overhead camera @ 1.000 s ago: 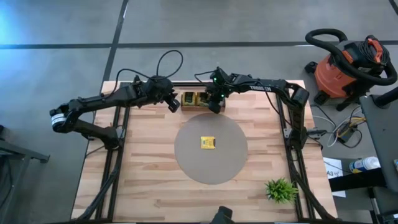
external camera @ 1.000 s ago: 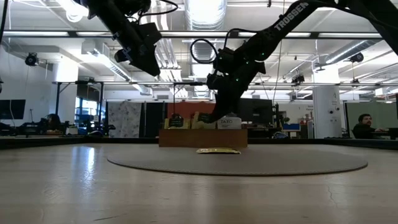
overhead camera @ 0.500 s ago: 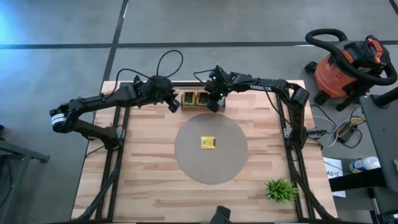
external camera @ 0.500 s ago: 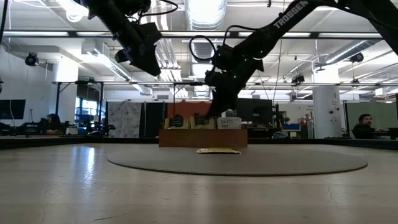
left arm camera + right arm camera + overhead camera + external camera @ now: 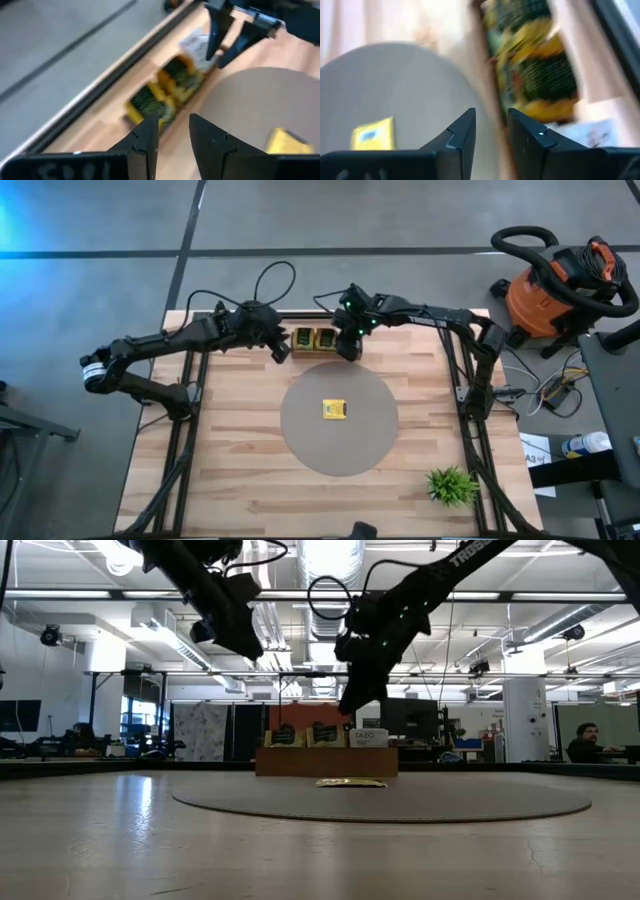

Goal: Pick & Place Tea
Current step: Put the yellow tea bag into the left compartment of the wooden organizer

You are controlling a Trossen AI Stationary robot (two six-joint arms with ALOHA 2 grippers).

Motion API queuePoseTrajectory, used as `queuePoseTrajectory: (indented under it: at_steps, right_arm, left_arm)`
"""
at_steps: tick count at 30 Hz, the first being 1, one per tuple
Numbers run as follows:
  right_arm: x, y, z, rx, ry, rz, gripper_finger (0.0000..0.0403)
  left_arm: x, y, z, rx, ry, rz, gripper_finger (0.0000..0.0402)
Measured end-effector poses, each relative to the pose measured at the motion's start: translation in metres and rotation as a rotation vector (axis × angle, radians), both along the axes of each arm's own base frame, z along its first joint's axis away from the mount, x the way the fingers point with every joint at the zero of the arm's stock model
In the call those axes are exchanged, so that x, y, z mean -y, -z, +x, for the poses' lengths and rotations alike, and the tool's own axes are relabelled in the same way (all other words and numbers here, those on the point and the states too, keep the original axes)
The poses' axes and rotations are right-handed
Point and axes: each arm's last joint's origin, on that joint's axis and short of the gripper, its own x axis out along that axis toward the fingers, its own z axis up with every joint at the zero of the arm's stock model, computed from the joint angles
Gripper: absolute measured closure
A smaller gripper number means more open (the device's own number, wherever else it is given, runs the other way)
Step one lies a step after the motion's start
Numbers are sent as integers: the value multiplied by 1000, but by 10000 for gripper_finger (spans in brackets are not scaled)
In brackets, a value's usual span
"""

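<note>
A brown tray [image 5: 318,340] at the table's far edge holds upright tea packets, yellow-green ones [image 5: 165,90] and a white one [image 5: 585,131] at its right end. One yellow tea packet [image 5: 335,409] lies flat on the round grey mat [image 5: 300,440]. My right gripper [image 5: 347,352] hangs open above the tray's right end, with nothing between its fingers [image 5: 462,132]. My left gripper [image 5: 280,348] is open and empty, raised just left of the tray.
A small green plant [image 5: 452,485] stands at the table's near right corner. A red shop vacuum [image 5: 555,285] sits on the floor beyond the table's right side. The wood around the mat's near and left sides is bare.
My right gripper has risen from the tray's right end to a little above it. The white packet stands in the tray as before. My left arm has kept still.
</note>
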Motion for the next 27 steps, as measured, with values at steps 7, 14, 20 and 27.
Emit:
queuePoseTrajectory:
  at_steps: [7,14,20,27]
  right_arm:
    - [-34,5,-10,-171,-105,138,290]
    - [-94,33,1,-260,-145,206,299]
    - [-139,50,10,-282,-130,71,300]
    - [-178,60,10,-302,-127,-29,301]
  left_arm:
    - [0,19,11,91,118,-42,298]
    - [3,55,25,177,320,-151,298]
    - [18,88,42,159,472,-229,298]
    - [48,121,65,37,468,-213,298]
